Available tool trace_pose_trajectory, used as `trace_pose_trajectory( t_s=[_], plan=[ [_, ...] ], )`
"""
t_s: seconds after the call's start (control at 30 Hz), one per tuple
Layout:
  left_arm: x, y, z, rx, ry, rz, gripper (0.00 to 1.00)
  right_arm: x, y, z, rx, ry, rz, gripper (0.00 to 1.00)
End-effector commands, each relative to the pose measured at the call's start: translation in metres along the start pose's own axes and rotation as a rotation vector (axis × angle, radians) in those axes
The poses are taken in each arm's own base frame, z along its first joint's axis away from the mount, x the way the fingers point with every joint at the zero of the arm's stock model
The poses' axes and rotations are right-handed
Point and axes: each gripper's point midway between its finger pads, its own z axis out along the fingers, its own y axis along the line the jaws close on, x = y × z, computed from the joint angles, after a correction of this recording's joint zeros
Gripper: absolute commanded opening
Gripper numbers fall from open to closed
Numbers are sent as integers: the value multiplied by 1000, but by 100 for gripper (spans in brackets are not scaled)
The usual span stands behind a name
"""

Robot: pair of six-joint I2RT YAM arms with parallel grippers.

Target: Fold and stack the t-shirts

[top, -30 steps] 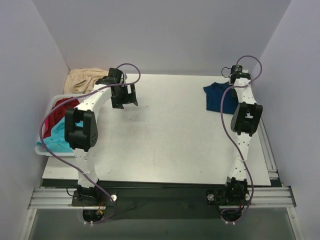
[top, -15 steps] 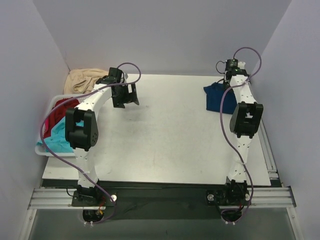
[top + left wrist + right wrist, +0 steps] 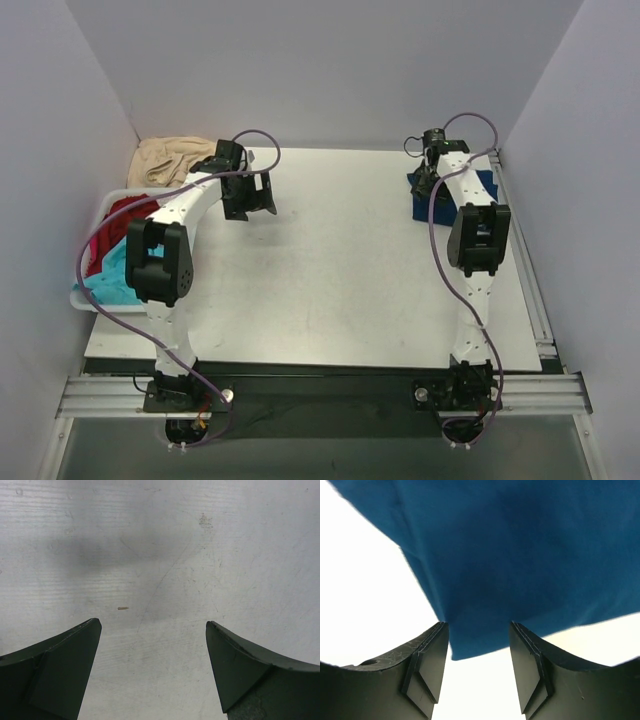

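A navy blue t-shirt (image 3: 418, 208) lies bunched at the far right of the table, partly hidden by my right arm. My right gripper (image 3: 425, 178) hangs low over its left part. In the right wrist view the jaws stand apart, and a corner of the blue cloth (image 3: 520, 555) reaches in between the fingertips of the gripper (image 3: 478, 625), gripped by neither. A red t-shirt (image 3: 125, 215) and a turquoise one (image 3: 115, 270) lie heaped in a bin at the left. My left gripper (image 3: 250, 195) (image 3: 154, 625) hovers wide open over bare table.
The white bin (image 3: 95, 302) stands at the table's left edge, beside my left arm. A beige cloth (image 3: 170, 160) is crumpled in the far left corner. Walls close in the table at the back and both sides.
My right arm has swung left across the navy t-shirt, from its right rear edge to its left part, and its jaws have parted. The left arm has stayed put.
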Motion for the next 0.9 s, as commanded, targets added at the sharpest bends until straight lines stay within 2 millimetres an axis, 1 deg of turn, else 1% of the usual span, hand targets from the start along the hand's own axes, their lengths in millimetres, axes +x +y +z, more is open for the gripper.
trace_pose_trajectory(
  t_s=[0.0,0.2,0.23,0.27,0.33,0.37,0.43,0.5,0.57,0.6,0.63,0.7,0.8,0.83,0.87],
  plan=[
    [-22,-11,-24,37,-100,15,97,31,-17,2,36,135,72,51],
    [-24,-11,-22,39,-98,20,97,41,-23,11,40,209,115,51],
    [-24,-11,-22,39,-97,20,97,45,-25,17,42,234,126,51],
    [-25,-11,-22,39,-97,21,97,45,-25,14,42,247,127,50],
    [-28,-10,-23,40,-99,18,97,54,-25,18,57,285,128,50],
    [-28,-11,-23,41,-100,17,97,54,-41,22,78,310,157,50],
    [-31,-11,-24,44,-101,15,97,58,-49,25,93,334,173,49],
    [-33,-11,-25,48,-106,11,97,60,-61,27,113,353,190,48],
    [-36,-12,-26,49,-111,9,97,59,-69,29,126,359,210,48],
    [-37,-12,-26,53,-111,8,97,57,-78,31,136,361,226,48],
    [-36,-11,-24,50,-103,5,98,53,-82,32,141,354,234,47],
    [-41,-12,-26,53,-112,4,97,48,-91,34,143,352,259,47],
    [-45,-13,-25,55,-115,2,97,35,-93,36,122,324,269,47],
    [-45,-12,-23,53,-108,-2,97,27,-93,38,115,305,272,47],
    [-46,-13,-23,54,-109,-5,97,24,-91,39,113,297,272,47]
  ],
)
